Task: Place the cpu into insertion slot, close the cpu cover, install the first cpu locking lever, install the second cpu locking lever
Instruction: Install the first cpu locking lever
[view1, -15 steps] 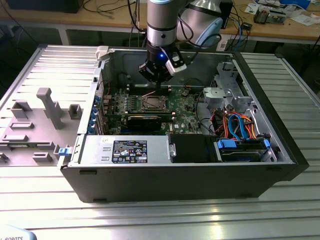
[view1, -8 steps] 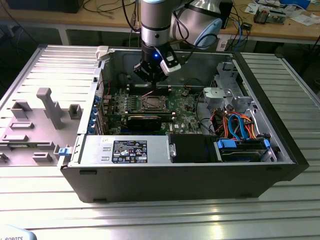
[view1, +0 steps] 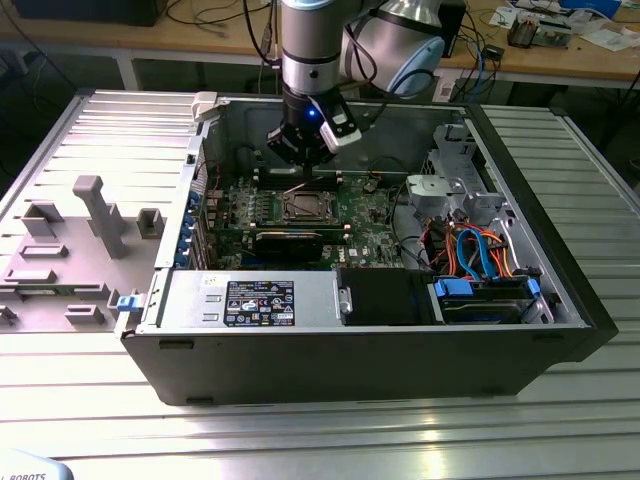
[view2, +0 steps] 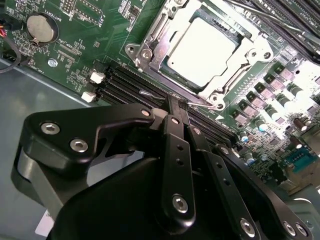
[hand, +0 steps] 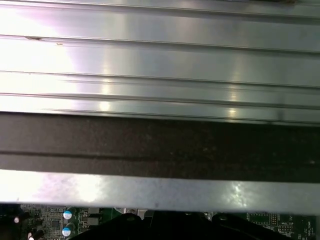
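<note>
At locking lever (view2: 165, 97), gripper (view2: 177, 106) fingers closed together.

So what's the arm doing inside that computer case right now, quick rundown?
Gripper shut, tips at a thin wire locking lever beside the socket. Flat silver-grey square cpu seated, thin silver metal frame cover down around it. Nothing in the way.

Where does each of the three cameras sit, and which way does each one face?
Exterior view: off the arm, looking down into the open computer case at the green motherboard; the arm and gripper hang above the insertion slot.
Second wrist view: on the arm, looking past the gripper at the cpu, seated under the cpu cover.
First wrist view: on the arm, facing the ribbed metal table and case edge.
Shared: both wrist views show the motherboard.
</note>
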